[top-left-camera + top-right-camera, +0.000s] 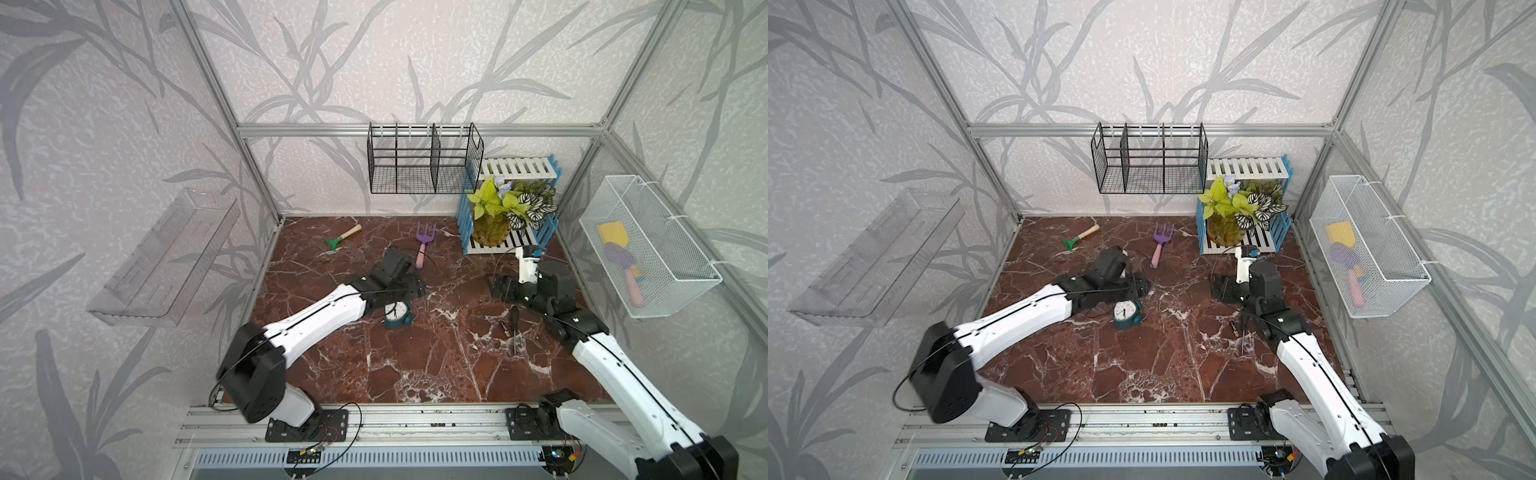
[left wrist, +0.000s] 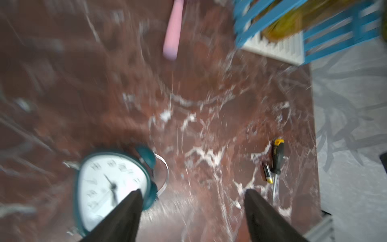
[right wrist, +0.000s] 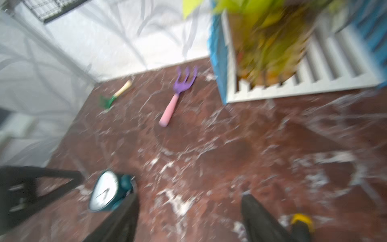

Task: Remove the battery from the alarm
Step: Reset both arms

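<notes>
Battery (image 2: 268,172): out of alarm (image 2: 111,188), lying flat on tabletop (image 2: 199,117), just beside screwdriver (image 2: 277,157), well apart from alarm. Removal looks done; next move likely only clearing arms without nudging either.
Left fingers (image 2: 123,220) wide, empty, near alarm. Right fingers (image 3: 123,224) wide, empty.
Battery: small smooth cylinder, dark, gold end; likely to roll. Alarm: teal, round white face, wire loop. Tabletop: glossy red-brown marble pattern.

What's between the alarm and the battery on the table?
Nothing: only bare marble tabletop runs from the alarm to the battery, which lies beside the screwdriver. Shows in both top views and the left wrist view.
</notes>
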`<control>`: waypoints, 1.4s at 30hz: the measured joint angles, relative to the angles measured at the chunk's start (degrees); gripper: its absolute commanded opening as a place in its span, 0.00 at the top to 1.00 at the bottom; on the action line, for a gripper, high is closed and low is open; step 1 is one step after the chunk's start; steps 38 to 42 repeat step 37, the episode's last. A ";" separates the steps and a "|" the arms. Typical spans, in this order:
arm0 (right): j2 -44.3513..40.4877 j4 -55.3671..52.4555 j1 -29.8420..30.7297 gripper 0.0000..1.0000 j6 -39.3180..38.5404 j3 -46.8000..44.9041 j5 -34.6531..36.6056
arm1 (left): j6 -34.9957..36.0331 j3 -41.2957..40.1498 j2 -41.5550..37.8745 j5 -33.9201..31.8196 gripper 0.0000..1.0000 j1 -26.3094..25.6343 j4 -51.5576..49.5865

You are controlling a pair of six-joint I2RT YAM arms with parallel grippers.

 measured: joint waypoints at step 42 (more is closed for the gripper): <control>37.57 71.56 -11.80 0.01 -15.02 -24.70 14.82 | 40.81 -45.81 10.36 -5.42 0.00 37.27 85.81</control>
